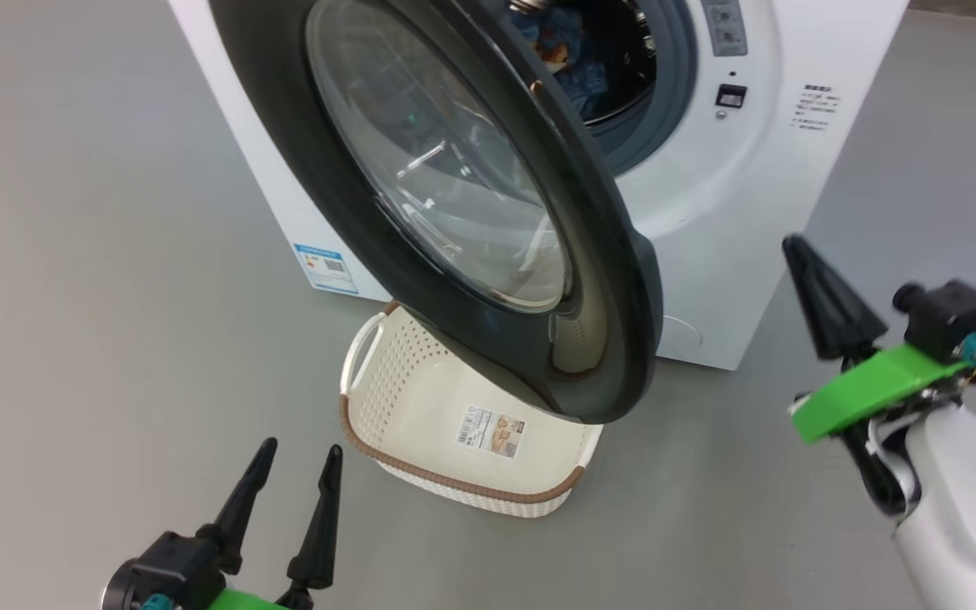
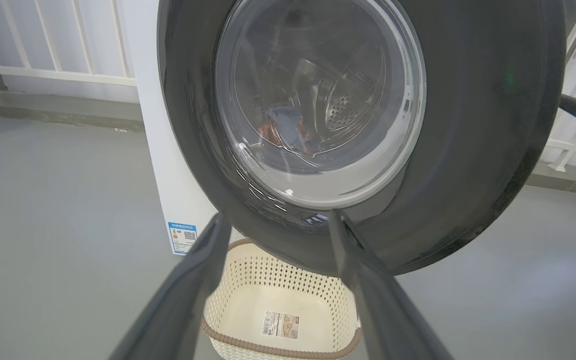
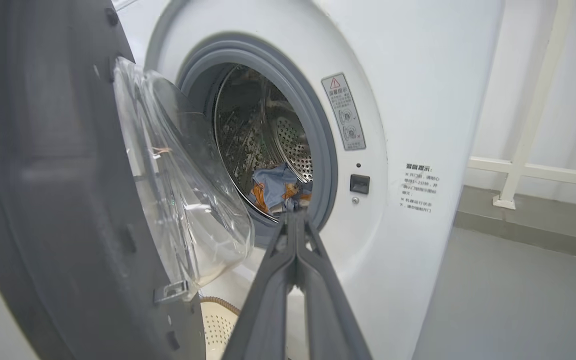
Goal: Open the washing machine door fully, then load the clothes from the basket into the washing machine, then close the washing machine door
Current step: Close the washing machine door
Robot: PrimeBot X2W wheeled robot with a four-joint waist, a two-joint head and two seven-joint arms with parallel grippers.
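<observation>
The white washing machine (image 1: pixel 734 195) has its glossy black door (image 1: pixel 302 203) swung partway out, glass bowl (image 3: pixel 183 200) facing the drum. Light blue clothes (image 3: pixel 278 187) with orange print lie inside the steel drum (image 3: pixel 248 130); through the door glass they show as clothes (image 2: pixel 288 130). The cream basket (image 1: pixel 420 398) sits on the floor under the door, nothing in it but its label (image 2: pixel 280 325). My left gripper (image 1: pixel 295 470) is open, low left, in front of the basket (image 2: pixel 278 280). My right gripper (image 1: pixel 793 250) is shut with nothing in it, right of the door's edge; in its own view its fingertips (image 3: pixel 295 217) point at the opening.
Grey floor (image 1: pixel 73 296) spreads all around the machine. A white railing (image 2: pixel 48 45) and wall stand behind it, with a low grey kerb (image 3: pixel 528 235) along the base. A blue energy sticker (image 1: pixel 324 267) marks the washer's lower front.
</observation>
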